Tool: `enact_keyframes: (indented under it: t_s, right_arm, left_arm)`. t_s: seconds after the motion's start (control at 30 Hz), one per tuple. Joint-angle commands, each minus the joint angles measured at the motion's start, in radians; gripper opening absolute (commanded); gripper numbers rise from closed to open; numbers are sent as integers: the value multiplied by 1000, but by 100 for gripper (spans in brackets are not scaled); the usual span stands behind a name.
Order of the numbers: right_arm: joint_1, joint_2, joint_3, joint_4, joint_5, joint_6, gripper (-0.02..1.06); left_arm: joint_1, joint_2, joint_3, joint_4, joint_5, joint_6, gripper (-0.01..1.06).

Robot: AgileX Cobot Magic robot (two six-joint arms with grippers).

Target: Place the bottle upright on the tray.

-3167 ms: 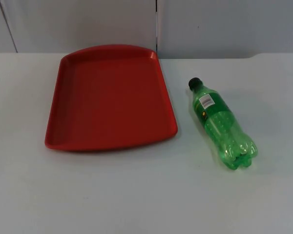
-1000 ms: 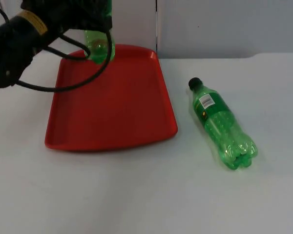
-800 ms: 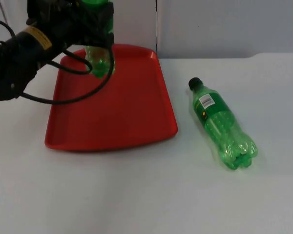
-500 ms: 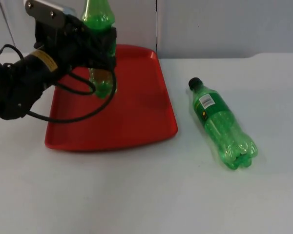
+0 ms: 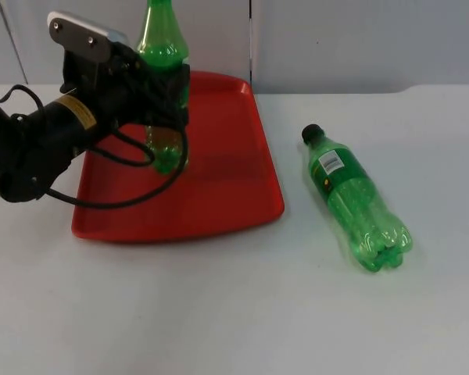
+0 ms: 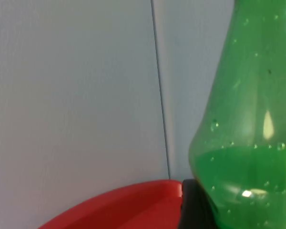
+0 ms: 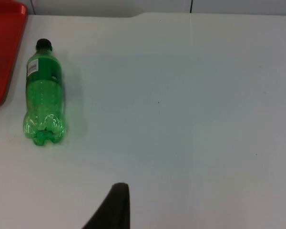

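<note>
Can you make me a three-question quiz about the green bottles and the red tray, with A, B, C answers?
1. Where is the bottle with the black cap?
A. on the white table
B. on the tray
C. in a hand

2. How many green bottles are there?
A. one
B. two
C. three

3. How is the bottle in the left hand?
A. lying down
B. upside down
C. upright

Answers: 1 A, it lies beside the red tray. 2 B, one lying, one held bottle. 3 C, its neck points up over the tray.
</note>
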Motion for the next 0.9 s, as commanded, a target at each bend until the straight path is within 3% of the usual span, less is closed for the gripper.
enact_keyframes:
  t_s: [0.0, 0.37, 0.87]
  right_arm:
    - [-4, -4, 3, 5, -8, -16, 105]
    - [-4, -4, 3, 5, -8, -16, 105]
    - [-4, -4, 3, 5, -8, -16, 105]
  left_arm:
    - [4, -3, -4, 12, 1, 0, 19]
    - [4, 11, -4, 29, -5, 0, 50]
    - [4, 11, -4, 43, -9, -2, 53]
